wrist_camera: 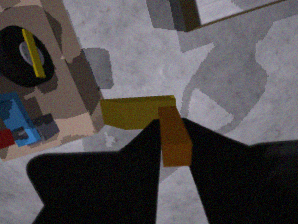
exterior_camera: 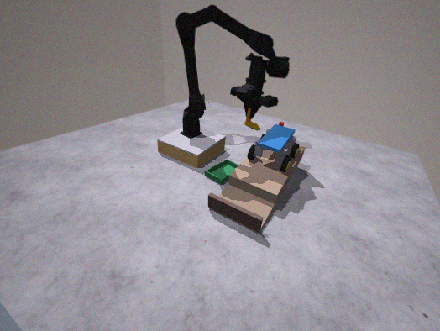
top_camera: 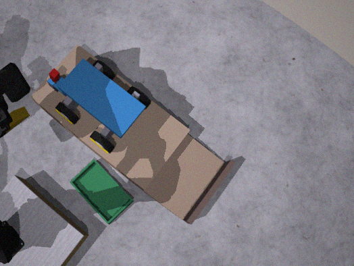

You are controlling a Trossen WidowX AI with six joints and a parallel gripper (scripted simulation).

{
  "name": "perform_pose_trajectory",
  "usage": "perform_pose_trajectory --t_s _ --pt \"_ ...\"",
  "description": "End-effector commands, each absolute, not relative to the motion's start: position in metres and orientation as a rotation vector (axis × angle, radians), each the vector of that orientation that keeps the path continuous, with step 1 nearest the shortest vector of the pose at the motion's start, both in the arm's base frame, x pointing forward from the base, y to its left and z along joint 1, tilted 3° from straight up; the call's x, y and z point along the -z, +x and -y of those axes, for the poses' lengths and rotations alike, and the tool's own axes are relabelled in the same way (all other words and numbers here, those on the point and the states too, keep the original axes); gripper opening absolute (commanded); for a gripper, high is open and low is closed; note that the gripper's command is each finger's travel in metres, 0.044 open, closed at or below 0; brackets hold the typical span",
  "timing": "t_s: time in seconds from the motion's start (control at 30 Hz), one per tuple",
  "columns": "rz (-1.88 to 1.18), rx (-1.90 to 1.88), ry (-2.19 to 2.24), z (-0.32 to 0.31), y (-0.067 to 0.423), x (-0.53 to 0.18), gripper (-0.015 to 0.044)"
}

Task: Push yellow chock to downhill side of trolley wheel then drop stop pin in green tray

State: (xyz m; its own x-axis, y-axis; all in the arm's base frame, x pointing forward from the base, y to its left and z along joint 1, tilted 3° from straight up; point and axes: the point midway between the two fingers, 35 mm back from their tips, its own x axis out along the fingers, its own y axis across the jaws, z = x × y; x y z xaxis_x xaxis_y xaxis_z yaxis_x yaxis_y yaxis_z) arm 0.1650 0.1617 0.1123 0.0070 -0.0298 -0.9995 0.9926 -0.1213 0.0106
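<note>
My gripper (exterior_camera: 252,111) (wrist_camera: 168,124) is shut on the orange handle (wrist_camera: 174,134) of the yellow chock (wrist_camera: 131,111) (exterior_camera: 252,123) (top_camera: 18,116) and holds it in the air, off the floor, beside the uphill end of the ramp (top_camera: 189,175) (exterior_camera: 256,185) (wrist_camera: 55,60). The blue trolley (top_camera: 98,92) (exterior_camera: 275,138) stands on the upper half of the ramp on its black wheels. The red-headed stop pin (top_camera: 54,75) (exterior_camera: 280,123) (wrist_camera: 4,139) sits at the trolley's uphill end. The green tray (top_camera: 76,180) (exterior_camera: 214,174) lies on the floor beside the ramp and is empty.
The arm's base stands on a white-topped block (top_camera: 44,243) (exterior_camera: 189,153) next to the tray. A raised lip (top_camera: 209,192) (exterior_camera: 235,214) closes the ramp's lower end. Grey floor lies all around.
</note>
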Motion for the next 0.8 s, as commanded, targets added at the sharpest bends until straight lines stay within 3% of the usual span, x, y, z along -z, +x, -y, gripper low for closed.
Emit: perform_pose_trajectory --t_s 0.0,0.43,0.77 --pt "-1.115 1.301 1.292 -0.163 0.167 -0.126 0.0000" --pt "-1.118 1.297 1.288 -0.166 0.170 -0.149 0.0000" --pt "-1.264 1.074 1.059 -0.166 0.170 -0.149 0.0000"
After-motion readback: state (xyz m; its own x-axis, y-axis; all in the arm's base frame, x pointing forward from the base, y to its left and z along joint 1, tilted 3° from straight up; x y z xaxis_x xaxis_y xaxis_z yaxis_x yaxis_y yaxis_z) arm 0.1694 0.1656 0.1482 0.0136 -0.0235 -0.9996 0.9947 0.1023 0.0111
